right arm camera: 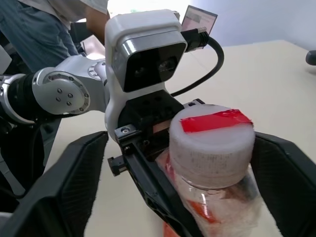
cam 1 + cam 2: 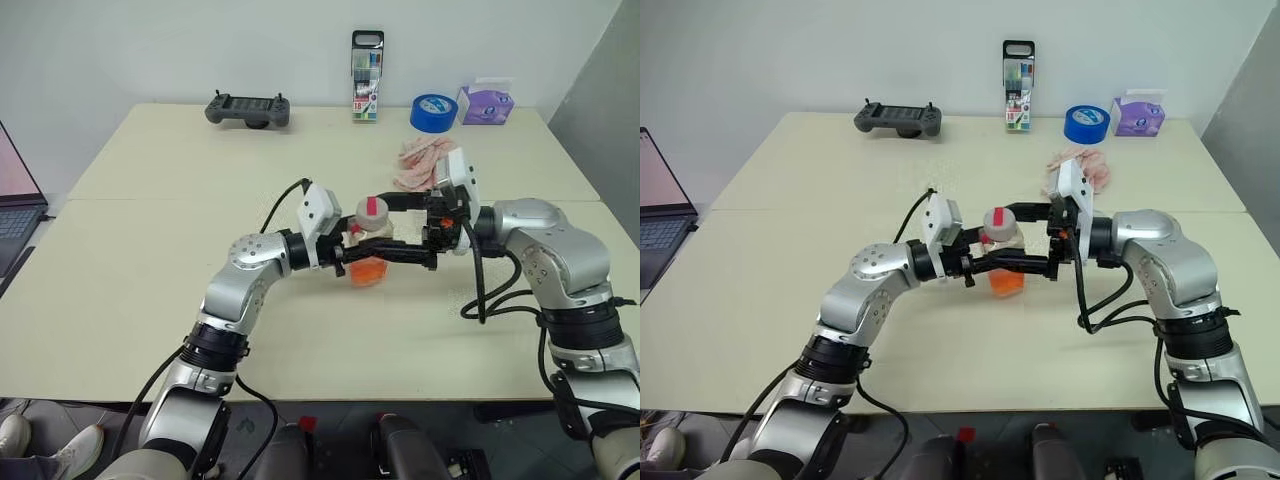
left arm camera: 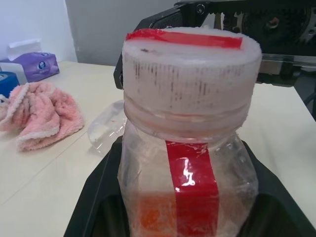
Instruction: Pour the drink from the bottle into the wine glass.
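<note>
From the head views, the left gripper [image 2: 385, 257] is clamped on the bottle [image 2: 371, 243], held above the table [image 2: 150, 240] at about 6 o'clock from the marker case [image 2: 366, 76]. The right gripper [image 2: 400, 205] stands spread around the white cap [image 2: 374, 208]; I'd close squarely on the cap before twisting, bottle kept upright. The left wrist view adds the drink [image 3: 158, 217] low inside and a pink cloth [image 3: 34, 113]; the right wrist view shows only one right finger [image 1: 59, 187] clear of the cap.

Even, bright indoor light from above; soft short shadows under arms on cream table [image 2: 150, 300]. Head views sharp throughout. Left wrist view: glare streak on bottle [image 3: 190, 148] red label strip, pink cloth [image 3: 37, 116] slightly soft. Right wrist view: bright blown-out patch at top, background person blurred.
</note>
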`<state>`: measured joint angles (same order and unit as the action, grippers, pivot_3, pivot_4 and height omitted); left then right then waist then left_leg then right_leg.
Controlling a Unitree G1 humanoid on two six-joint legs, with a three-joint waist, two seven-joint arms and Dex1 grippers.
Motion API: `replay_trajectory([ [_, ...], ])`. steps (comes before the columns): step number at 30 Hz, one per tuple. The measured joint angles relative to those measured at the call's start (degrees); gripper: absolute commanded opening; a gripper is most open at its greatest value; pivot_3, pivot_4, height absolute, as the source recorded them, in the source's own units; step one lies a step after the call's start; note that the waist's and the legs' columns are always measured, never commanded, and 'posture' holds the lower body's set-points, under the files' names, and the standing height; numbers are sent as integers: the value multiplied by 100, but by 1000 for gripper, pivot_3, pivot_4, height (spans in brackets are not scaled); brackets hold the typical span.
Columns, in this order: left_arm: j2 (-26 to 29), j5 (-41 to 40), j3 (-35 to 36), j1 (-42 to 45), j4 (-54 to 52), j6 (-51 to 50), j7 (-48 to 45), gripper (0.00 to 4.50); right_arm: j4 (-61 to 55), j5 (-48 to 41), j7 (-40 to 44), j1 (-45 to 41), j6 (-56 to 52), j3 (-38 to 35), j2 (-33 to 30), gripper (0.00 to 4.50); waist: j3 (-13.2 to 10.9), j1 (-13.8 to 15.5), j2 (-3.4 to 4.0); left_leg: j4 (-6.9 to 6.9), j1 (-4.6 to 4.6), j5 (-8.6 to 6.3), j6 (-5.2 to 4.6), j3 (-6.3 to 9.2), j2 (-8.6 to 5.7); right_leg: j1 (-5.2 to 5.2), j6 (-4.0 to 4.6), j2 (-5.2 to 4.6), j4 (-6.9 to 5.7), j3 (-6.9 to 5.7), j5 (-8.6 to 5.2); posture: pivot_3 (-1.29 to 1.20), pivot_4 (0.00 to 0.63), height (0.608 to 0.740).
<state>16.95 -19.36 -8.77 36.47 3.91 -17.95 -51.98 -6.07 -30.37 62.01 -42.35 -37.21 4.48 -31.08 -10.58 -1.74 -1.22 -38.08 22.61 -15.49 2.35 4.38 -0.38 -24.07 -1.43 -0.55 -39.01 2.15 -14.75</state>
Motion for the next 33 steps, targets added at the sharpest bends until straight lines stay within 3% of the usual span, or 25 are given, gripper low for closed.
replay_trajectory([
  [7, 32, 32, 68, -16, 84, -35, 149, 1893, -551, 184, -1308, -2, -618, -79, 173, 4500, 0, -2, 0, 0, 1, 1, 1, 4, -1, -2, 0, -25, -2, 0, 0, 0, 150, 740],
  [22, 41, 33, 93, -57, 108, -40, 214, 1888, -1919, 551, -3915, 0, -2254, 254, 1162, 4500, 0, -5, 0, 0, 2, 1, 1, 4, -3, -3, 0, -27, -4, 0, 0, 0, 150, 740],
  [33, 35, 39, 173, -50, 155, -21, 281, 1887, -1720, 1118, -4541, -319, -2335, 478, 1464, 4500, 0, -9, 0, 1, 2, 1, 0, 2, -4, -4, 0, -27, -3, -2, 0, 0, 150, 740],
])
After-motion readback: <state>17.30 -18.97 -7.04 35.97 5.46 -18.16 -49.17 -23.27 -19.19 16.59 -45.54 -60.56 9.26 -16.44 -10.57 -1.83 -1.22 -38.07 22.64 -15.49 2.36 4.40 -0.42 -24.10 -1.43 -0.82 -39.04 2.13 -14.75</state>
